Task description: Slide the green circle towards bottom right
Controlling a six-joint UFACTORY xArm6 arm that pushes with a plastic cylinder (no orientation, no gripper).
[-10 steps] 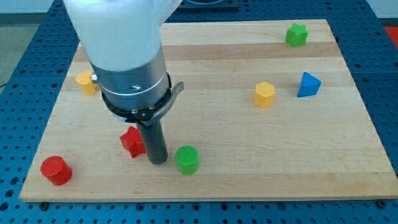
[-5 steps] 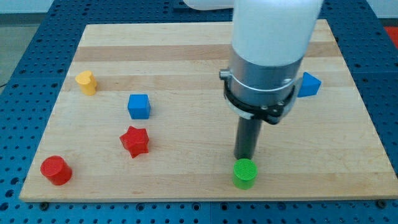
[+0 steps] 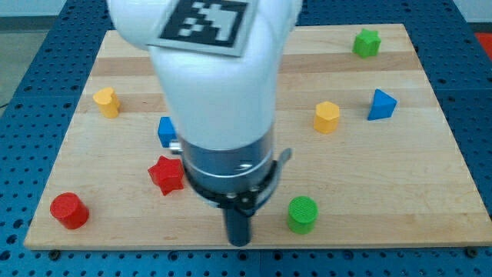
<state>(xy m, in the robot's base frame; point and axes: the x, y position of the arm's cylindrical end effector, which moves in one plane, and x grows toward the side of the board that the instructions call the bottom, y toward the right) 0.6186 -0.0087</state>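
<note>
Green circle (image 3: 302,214) near board's (image 3: 400,192) bottom edge, right of centre. My tip (image 3: 239,241), a bare rod with no claw, sits left of it, apart. Small stiff puck, likely light, slides easily; push its upper-left side

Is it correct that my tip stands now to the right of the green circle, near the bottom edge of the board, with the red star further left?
Not quite. In the camera view my tip stands to the view's left of the green circle, not the right. The rest holds: it is near the bottom edge of the board, and the red star lies further left.
</note>
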